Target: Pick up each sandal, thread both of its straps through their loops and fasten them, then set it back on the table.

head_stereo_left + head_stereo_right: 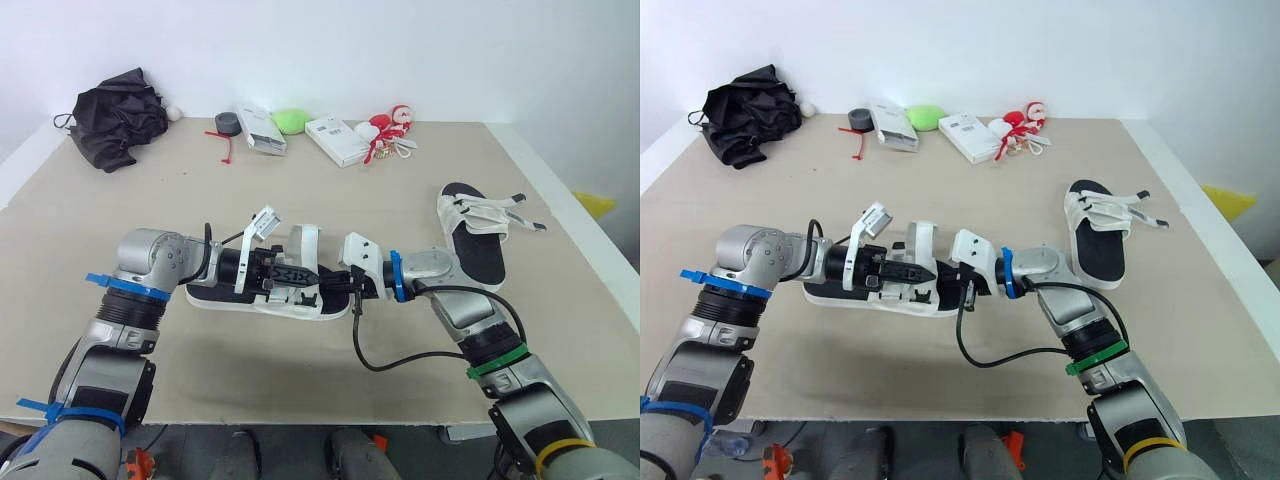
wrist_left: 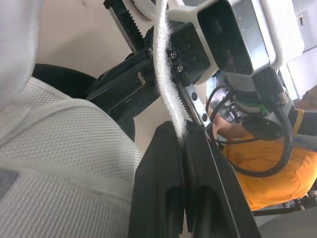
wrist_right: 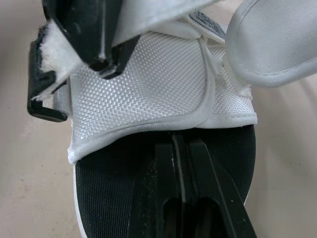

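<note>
A white-strapped sandal with a black footbed (image 1: 222, 297) lies flat at the table's middle. My left gripper (image 1: 306, 276) reaches over it from the left and is shut on a white velcro strap (image 2: 166, 74), pinched between its black fingers (image 2: 163, 173). My right gripper (image 1: 336, 284) comes from the right, shut, its tips resting on the footbed (image 3: 114, 198) at the edge of the white mesh upper (image 3: 143, 84). A black strap loop (image 3: 42, 106) sits beside that upper. The second sandal (image 1: 482, 252) lies to the right with its straps loose.
Along the far edge sit a black bag (image 1: 118, 120), a tape roll (image 1: 227, 124), two white boxes (image 1: 262, 130), a green object (image 1: 291, 121) and a red-and-white toy (image 1: 388, 128). The table's right edge (image 1: 570, 210) runs near the second sandal. A person in orange (image 2: 262, 173) stands behind.
</note>
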